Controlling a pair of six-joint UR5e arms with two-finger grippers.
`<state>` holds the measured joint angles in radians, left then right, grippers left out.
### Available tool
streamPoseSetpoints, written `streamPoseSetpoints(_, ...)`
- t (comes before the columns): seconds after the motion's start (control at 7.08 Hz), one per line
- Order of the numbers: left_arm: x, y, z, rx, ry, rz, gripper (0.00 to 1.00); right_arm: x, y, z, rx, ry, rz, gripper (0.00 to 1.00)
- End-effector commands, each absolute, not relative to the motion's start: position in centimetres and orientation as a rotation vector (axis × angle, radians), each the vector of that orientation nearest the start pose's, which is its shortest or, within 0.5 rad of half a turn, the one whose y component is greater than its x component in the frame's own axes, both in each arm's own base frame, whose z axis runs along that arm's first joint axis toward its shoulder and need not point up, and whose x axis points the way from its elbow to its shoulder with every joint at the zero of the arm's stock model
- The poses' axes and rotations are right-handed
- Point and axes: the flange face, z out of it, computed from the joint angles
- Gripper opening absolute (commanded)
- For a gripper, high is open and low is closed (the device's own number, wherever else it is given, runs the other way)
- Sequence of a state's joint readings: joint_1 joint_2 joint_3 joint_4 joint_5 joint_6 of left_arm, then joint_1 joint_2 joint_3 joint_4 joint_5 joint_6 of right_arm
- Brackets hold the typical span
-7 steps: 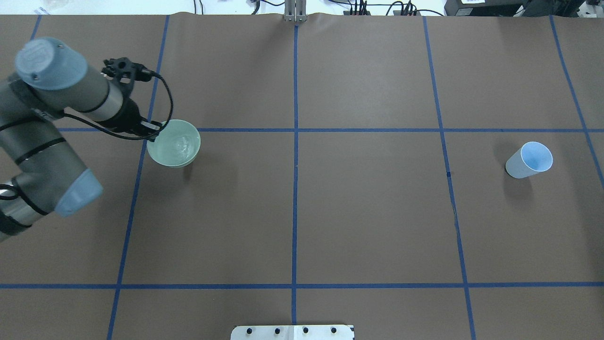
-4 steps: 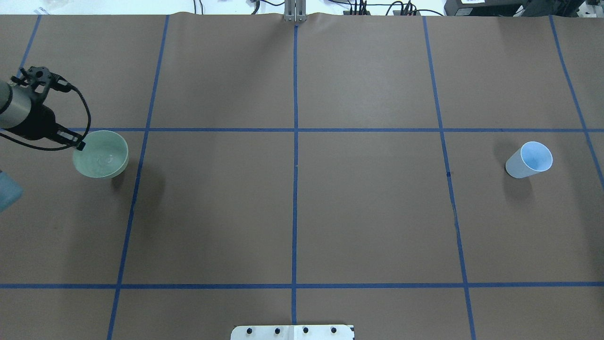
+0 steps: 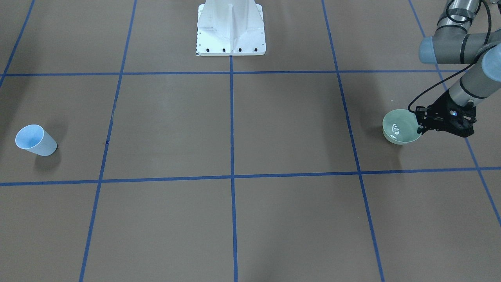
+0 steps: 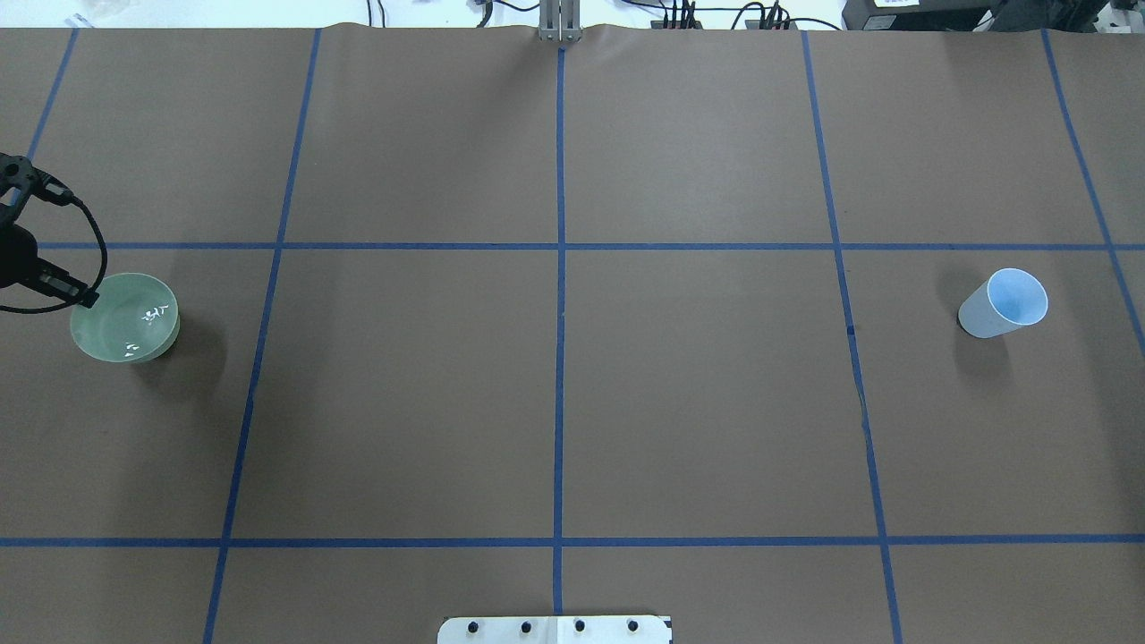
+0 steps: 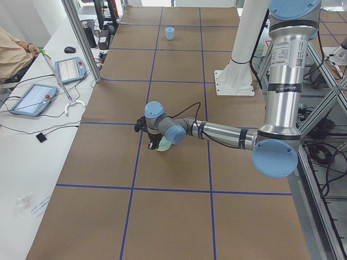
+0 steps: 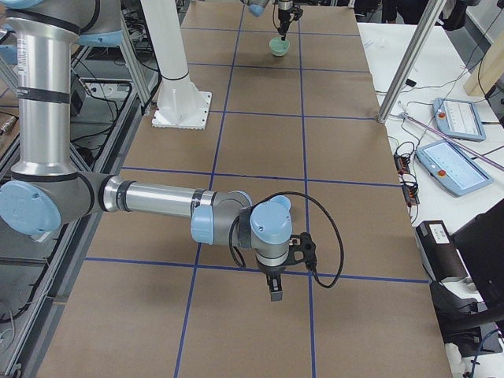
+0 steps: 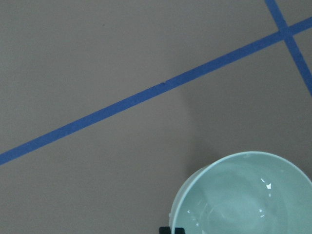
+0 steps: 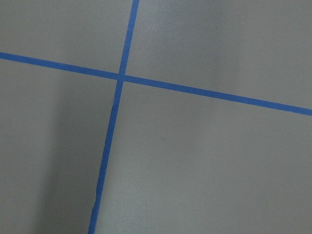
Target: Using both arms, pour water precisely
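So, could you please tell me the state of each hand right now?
Left hand: closed on the rim of the green bowl.
Right hand: empty; whether it is open or closed cannot be told from the side view.

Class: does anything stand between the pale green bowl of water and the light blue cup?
Nothing visible does. Between the pale green bowl in the left gripper and the light blue cup lies only brown paper with blue tape lines.

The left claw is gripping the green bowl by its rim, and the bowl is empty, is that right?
Not empty: the green bowl holds water, seen as white glints in the overhead view. The left claw does grip its rim.
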<state>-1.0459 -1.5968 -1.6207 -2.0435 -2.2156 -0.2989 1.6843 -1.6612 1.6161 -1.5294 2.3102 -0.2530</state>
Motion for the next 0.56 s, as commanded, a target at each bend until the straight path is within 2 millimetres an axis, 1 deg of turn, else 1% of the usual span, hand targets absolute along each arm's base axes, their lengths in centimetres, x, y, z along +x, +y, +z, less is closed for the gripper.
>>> streamPoseSetpoints(0.0, 19.0, -49.7, 58.6, 0.249, 0.815, 0.421, 1.0, 11.7, -44.3, 67.6, 0.134, -0.728, -0.134, 1.0)
streamPoseSetpoints(0.14, 17.9, -50.1, 58.6, 0.258, 0.813, 0.402, 1.0, 11.7, -44.2, 67.7, 0.133, -0.728, -0.134, 1.0)
streamPoseSetpoints(0.28, 15.6, -50.9, 58.2, 0.266, 0.817, 0.359, 1.0, 11.7, -44.2, 67.9, 0.13, -0.729, -0.132, 1.0)
streamPoseSetpoints(0.42, 11.6, -52.1, 58.1, 0.275, 0.815, 0.283, 1.0, 11.7, -44.2, 67.9, 0.128, -0.729, -0.132, 1.0)
